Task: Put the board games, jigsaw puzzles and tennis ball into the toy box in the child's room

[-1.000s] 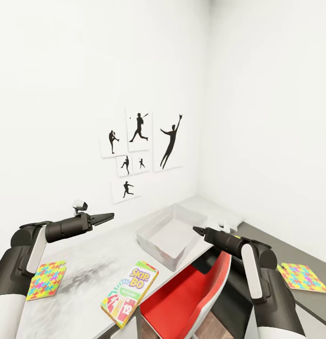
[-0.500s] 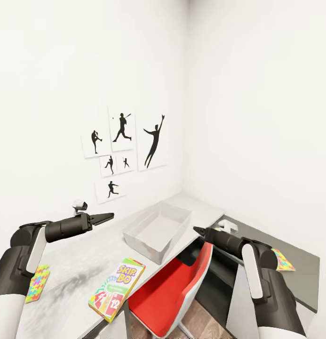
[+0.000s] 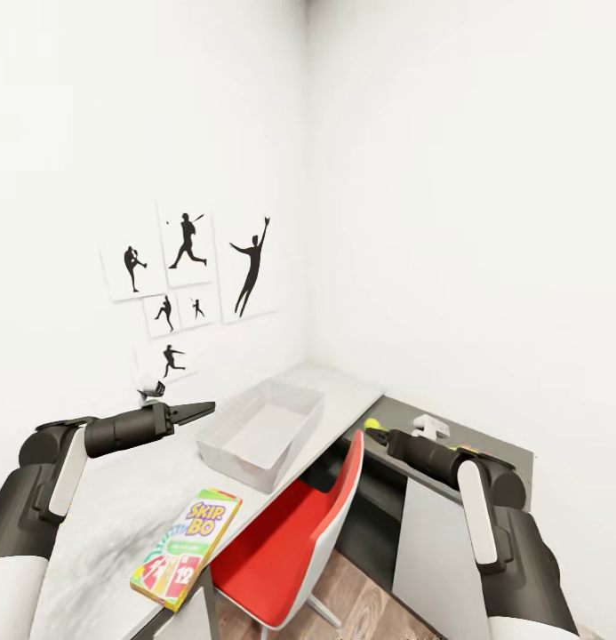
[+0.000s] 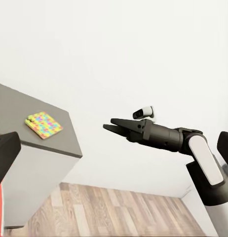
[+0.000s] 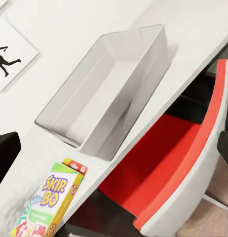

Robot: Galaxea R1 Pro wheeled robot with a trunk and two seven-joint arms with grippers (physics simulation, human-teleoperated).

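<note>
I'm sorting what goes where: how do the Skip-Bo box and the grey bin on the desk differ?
The Skip-Bo box is a closed, brightly printed flat carton; the toy box is a plain light grey open-topped bin, far larger. The carton lies near the desk's front edge, the bin farther back. Both rest on the table.

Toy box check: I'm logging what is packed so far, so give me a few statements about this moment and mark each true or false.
1. The toy box on the table looks empty. True.
2. The Skip-Bo game lies inside the toy box. False: it lies on the table, near the front edge, apart from the box.
3. A red chair stands at the table. True.
4. The left gripper holds a jigsaw puzzle. False: its fingers hold nothing; the puzzle lies on the dark grey side unit.
</note>
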